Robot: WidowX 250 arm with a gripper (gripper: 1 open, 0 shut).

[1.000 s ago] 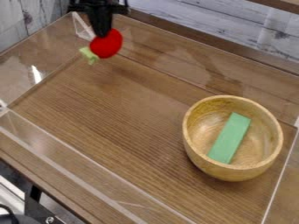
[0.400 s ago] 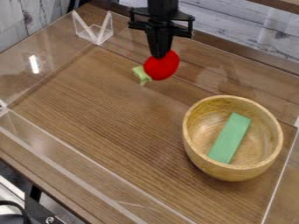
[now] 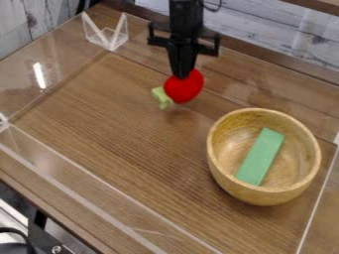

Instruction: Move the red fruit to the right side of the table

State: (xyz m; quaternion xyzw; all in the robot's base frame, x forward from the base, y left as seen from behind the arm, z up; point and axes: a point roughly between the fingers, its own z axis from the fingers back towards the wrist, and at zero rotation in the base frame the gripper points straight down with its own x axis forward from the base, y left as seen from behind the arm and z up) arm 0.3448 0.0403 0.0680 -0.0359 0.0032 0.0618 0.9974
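One wide bench (image 3: 119, 149) lies below me, a wooden bowl (image 3: 215, 149) at its right, and my hand (image 3: 183, 71), pinched shut on the toy strawberry (image 3: 184, 87) low over mid-bench, makes me judge it light, firm, slightly slick, best squeezed across its plump middle.

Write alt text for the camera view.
A black gripper, pointing down, grips a red strawberry low over the middle of a wooden table. To the right, a wooden bowl holds a flat green block.
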